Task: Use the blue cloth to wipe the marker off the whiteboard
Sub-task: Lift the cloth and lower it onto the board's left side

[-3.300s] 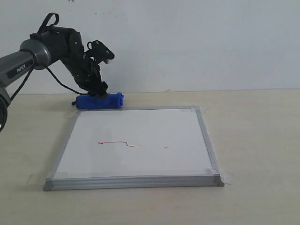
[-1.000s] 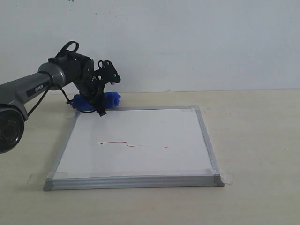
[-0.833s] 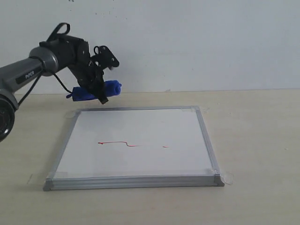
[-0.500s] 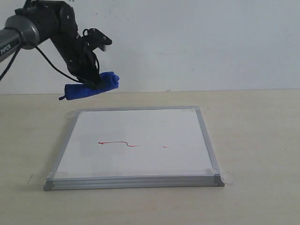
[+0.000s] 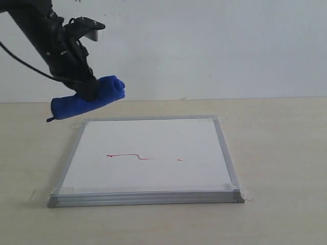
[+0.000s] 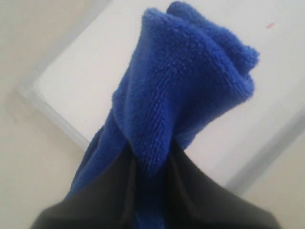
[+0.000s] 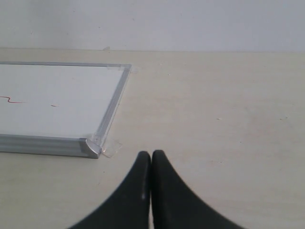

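Observation:
The blue cloth (image 5: 87, 98) hangs tilted in the air above the far left corner of the whiteboard (image 5: 173, 133), with my left gripper (image 5: 87, 91) shut on its middle. In the left wrist view the blue cloth (image 6: 183, 90) fills the centre, pinched by my left gripper (image 6: 150, 164), with the whiteboard (image 6: 76, 81) below. The marker (image 5: 130, 156) is a thin red wavy line with a short dash (image 5: 180, 160) on the board's near half. My right gripper (image 7: 151, 160) is shut on nothing, over the bare table beside the whiteboard (image 7: 57, 100) corner; the marker (image 7: 12, 100) shows at its edge.
A beige table (image 5: 276, 153) carries the board, with a white wall (image 5: 214, 46) behind. Clear tape (image 5: 248, 193) sticks out at the board's near right corner. The left arm's black cable (image 5: 25, 64) hangs at the far left.
The left arm has lifted the blue cloth off the table behind the board and carried it up and leftward; the roll now tilts, its left end lower. The red line is unchanged.

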